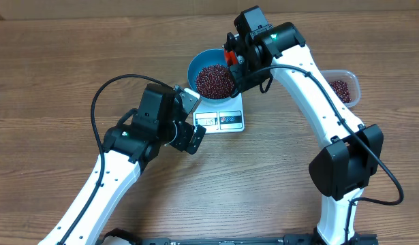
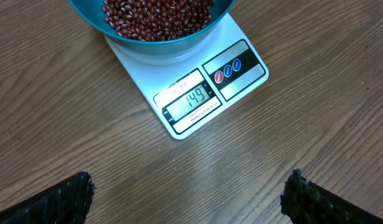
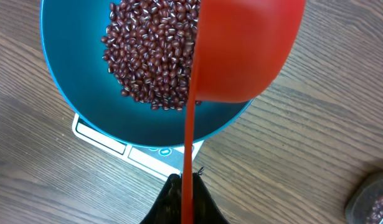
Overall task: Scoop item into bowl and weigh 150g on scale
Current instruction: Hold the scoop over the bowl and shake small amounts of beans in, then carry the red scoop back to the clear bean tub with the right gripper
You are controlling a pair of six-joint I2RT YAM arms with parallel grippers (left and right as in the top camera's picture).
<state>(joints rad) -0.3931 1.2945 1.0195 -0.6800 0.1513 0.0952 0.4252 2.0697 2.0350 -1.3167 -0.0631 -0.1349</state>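
The blue bowl (image 1: 197, 64) stands on the white scale (image 1: 231, 120), with a heap of dark red-brown beans (image 1: 214, 80) inside. In the left wrist view the scale (image 2: 241, 78) displays 149 below the bowl (image 2: 160, 48) and its beans (image 2: 157, 15). My right gripper (image 3: 190, 186) is shut on the thin handle of a red scoop (image 3: 247, 50). The scoop is turned on its side over the right part of the bowl (image 3: 73, 62), above the beans (image 3: 154, 56). My left gripper (image 2: 188, 199) is open over bare table just in front of the scale, holding nothing.
A clear plastic tub (image 1: 344, 87) with more beans stands at the right, behind the right arm, and shows blurred at the corner of the right wrist view (image 3: 372, 199). The left arm reaches in from the front left toward the scale's front edge.
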